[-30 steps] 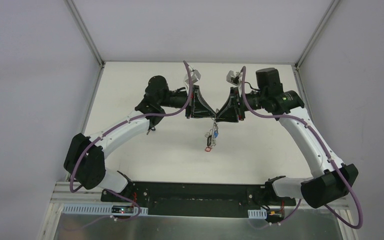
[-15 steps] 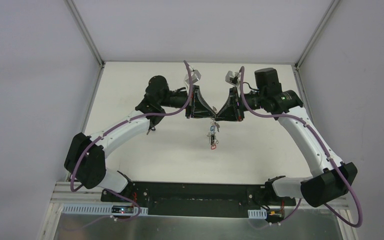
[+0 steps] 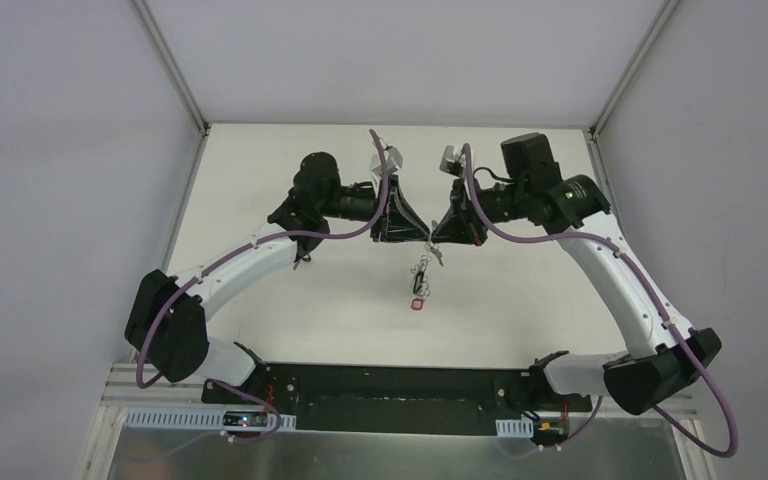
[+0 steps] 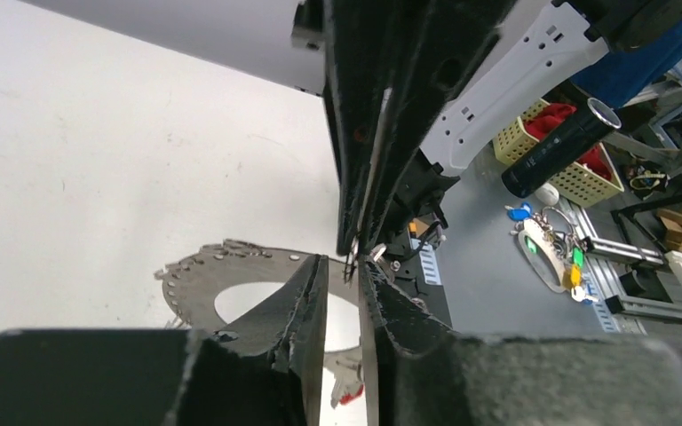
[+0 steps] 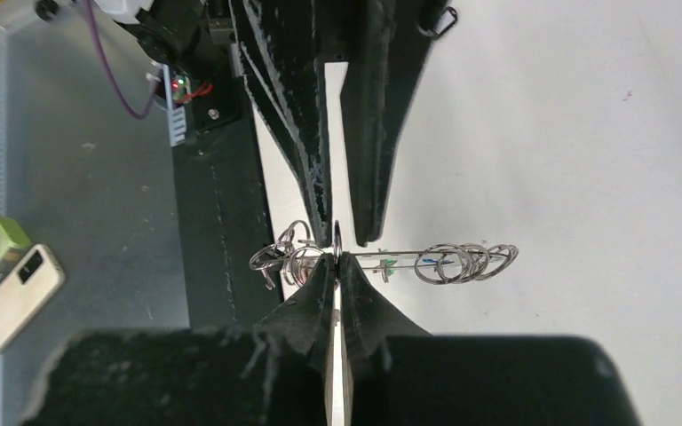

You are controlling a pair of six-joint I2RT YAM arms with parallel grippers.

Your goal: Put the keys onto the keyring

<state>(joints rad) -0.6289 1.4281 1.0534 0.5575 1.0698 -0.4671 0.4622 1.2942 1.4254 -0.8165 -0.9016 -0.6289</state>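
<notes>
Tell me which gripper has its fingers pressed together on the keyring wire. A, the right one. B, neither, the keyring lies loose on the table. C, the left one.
A: in the right wrist view the right gripper has its fingers closed on the thin wire of the keyring, while the left gripper facing it shows a clear gap between its fingers.

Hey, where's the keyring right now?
In the top view the keyring hangs over the middle of the table, just below where the left gripper and right gripper meet tip to tip, pinched by the right one.
</notes>
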